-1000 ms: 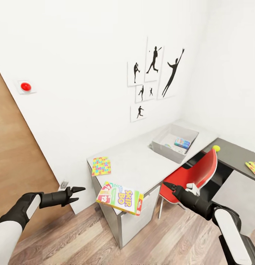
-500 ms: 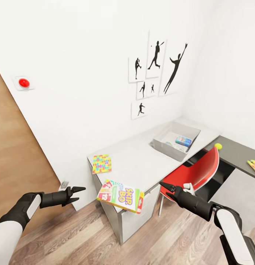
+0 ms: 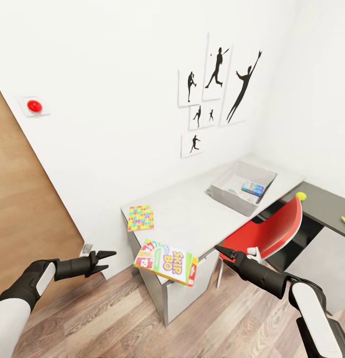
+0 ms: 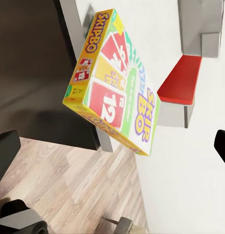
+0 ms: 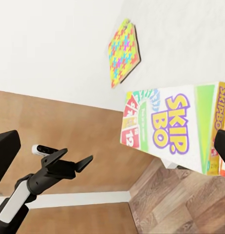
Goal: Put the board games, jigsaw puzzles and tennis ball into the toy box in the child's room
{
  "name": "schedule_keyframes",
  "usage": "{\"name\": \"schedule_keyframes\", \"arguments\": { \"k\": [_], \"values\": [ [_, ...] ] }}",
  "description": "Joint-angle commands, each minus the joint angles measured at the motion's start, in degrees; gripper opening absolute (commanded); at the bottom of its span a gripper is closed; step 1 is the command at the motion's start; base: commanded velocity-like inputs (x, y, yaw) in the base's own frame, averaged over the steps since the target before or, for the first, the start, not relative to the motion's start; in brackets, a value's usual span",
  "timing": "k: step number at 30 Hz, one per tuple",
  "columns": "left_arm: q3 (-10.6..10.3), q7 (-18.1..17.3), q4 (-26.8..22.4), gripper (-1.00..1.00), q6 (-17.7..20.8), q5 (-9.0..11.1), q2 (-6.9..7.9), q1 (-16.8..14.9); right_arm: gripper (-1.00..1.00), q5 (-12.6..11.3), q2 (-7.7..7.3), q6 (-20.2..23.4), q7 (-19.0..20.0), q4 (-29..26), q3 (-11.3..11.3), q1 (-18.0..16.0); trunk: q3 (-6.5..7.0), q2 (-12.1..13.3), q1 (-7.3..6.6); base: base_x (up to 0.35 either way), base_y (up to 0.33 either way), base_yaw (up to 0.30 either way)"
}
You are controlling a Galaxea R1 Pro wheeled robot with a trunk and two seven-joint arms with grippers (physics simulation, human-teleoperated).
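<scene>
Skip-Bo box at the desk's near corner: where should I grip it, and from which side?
Probably by the overhanging end. The Skip-Bo box lies flat with its near end jutting past the edge of the table over the floor, so both faces are free there. Come in level from the robot's side, one finger above, one below. The open left gripper is nearer that end.

White walls (image 3: 117, 99) meeting in a corner, black silhouette pictures (image 3: 219, 79) hanging on the left one. Brown wooden door (image 3: 23, 209) sitting at far left, red round button (image 3: 34, 105) beside it. Wood-plank floor (image 3: 122, 318) running below. Red chair (image 3: 269, 228) standing by the furniture.
</scene>
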Motion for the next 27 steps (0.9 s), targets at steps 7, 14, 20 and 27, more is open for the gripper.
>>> {"name": "schedule_keyframes", "arguments": {
  "k": [7,14,20,27],
  "values": [
    [0.1,-1.8,-0.2,1.0,0.2,0.0,-0.01,-0.1,1.0,0.5,0.03,0.0,0.6,0.0,0.1,-0.1,-0.77,-0.1,0.03,0.0,0.0,0.069],
    [0.0,-2.7,-0.2,1.0,0.2,0.0,0.14,-0.1,1.0,0.5,0.08,-0.3,0.6,0.0,0.2,-0.1,-1.42,-0.1,0.03,0.0,0.0,0.07],
    [0.0,-2.8,-0.2,1.0,0.1,-0.1,0.16,-0.1,1.0,0.5,0.06,-0.3,0.5,0.0,0.2,-0.1,-1.97,-0.1,0.03,0.0,0.0,0.069],
    [0.0,-2.8,-0.2,1.0,0.0,-0.1,0.17,-0.1,1.0,0.5,0.06,-0.3,0.6,0.0,0.2,-0.1,-2.63,-0.1,0.03,0.0,0.0,0.069]
  ]
}}
